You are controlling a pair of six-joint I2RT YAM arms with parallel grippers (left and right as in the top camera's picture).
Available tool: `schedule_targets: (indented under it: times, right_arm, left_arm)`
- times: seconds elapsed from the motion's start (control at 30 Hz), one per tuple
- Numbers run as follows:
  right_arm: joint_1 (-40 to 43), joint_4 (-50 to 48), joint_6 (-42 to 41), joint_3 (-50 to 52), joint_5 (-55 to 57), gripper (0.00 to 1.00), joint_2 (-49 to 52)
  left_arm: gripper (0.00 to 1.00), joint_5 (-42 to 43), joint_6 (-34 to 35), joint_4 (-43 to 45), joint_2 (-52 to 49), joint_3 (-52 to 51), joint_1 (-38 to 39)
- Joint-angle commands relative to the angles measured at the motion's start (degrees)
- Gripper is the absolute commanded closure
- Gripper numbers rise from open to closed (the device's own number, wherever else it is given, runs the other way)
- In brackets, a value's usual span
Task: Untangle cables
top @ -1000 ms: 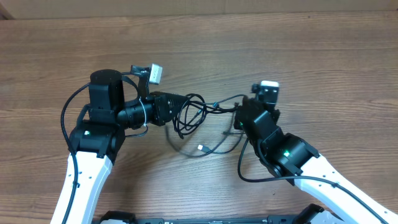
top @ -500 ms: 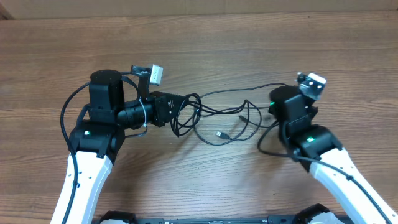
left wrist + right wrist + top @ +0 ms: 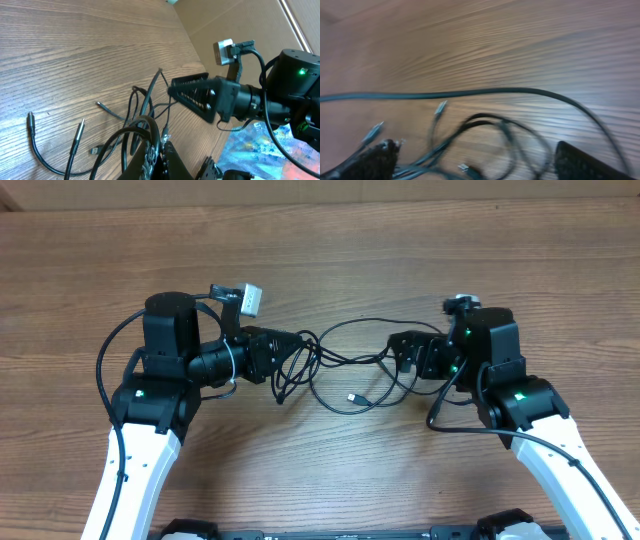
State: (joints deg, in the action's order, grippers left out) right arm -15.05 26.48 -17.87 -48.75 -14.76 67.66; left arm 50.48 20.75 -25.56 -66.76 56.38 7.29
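Observation:
The cables (image 3: 350,375) lie as loose black loops on the wooden table between my two arms, one silvery plug tip (image 3: 353,396) resting inside a loop. My left gripper (image 3: 297,346) is shut on the left end of the tangle. In the left wrist view its jaws (image 3: 156,159) pinch a cable loop (image 3: 131,134), and beyond them the cables (image 3: 135,107) fan out over the wood. My right gripper (image 3: 398,356) points left at the right end of the loops and stands open. In the blurred right wrist view (image 3: 480,167) the cables (image 3: 485,92) run between its wide-apart fingers (image 3: 582,165), gripped by neither.
Bare wooden table (image 3: 330,260) surrounds the cables. A cardboard wall (image 3: 300,190) runs along the far edge. Each arm trails its own thick black wire (image 3: 105,365) beside it.
My right gripper dragged a cable strand to the right, spreading the bundle, then let go, opened wide and swung to face left. My left gripper has stayed put, shut on the cables.

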Motion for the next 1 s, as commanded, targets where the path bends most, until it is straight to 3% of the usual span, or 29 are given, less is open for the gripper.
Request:
schedule_targets:
  times: [0.0,0.13,0.2,0.27,0.4,0.47,0.6,0.73,0.77,0.9,0.97]
  right_arm:
    - [0.0,-1.0,4.4,-1.6,-10.8,0.00,-1.2]
    - [-0.3,-4.9,5.0,-1.6,-30.3,0.00,-1.3]
    - [-1.9,-5.0,9.2,-1.6,-33.1,0.00,-1.3]
    - [-4.4,-4.7,13.4,-1.6,-30.9,0.00,-1.1]
    - [-10.2,-5.4,13.4,-1.6,-18.5,0.03,-0.4]
    - [-12.5,-5.9,11.2,-1.6,-12.0,0.03,-0.3]
    - [-15.2,-9.0,3.4,-1.6,-10.8,0.02,-0.3]
    - [-17.1,-8.8,-8.0,-1.6,-10.7,0.00,-0.3]
    - [-17.4,-7.3,-14.7,-1.6,-9.0,0.00,-0.3]
    - [-17.4,2.9,-42.8,-1.5,-1.9,0.00,-0.3]
    - [-18.0,4.7,-46.3,-1.5,-2.3,0.00,0.0]
  left_arm:
    - [0.96,0.0,-2.2,0.3,0.5,1.1,-0.1]
    - [0.96,0.0,-2.6,0.3,0.5,1.1,-0.1]
    - [0.96,0.2,-2.6,0.6,0.5,1.1,-0.1]
    - [0.96,0.2,-2.6,0.9,0.5,1.1,-0.1]
    - [0.96,2.0,-2.6,0.7,0.5,1.1,-0.1]
    - [0.96,3.3,-2.6,0.7,0.5,1.1,-0.1]
    - [0.96,2.4,-0.8,0.9,0.5,1.1,-0.1]
    - [0.96,-7.7,15.5,0.3,0.5,1.1,-0.2]
    - [0.96,-12.7,24.0,-0.7,0.5,1.1,-0.2]
    - [0.96,-21.6,44.7,-3.0,0.5,1.1,-0.2]
    - [0.96,-23.1,48.0,-2.7,0.5,1.1,-0.2]
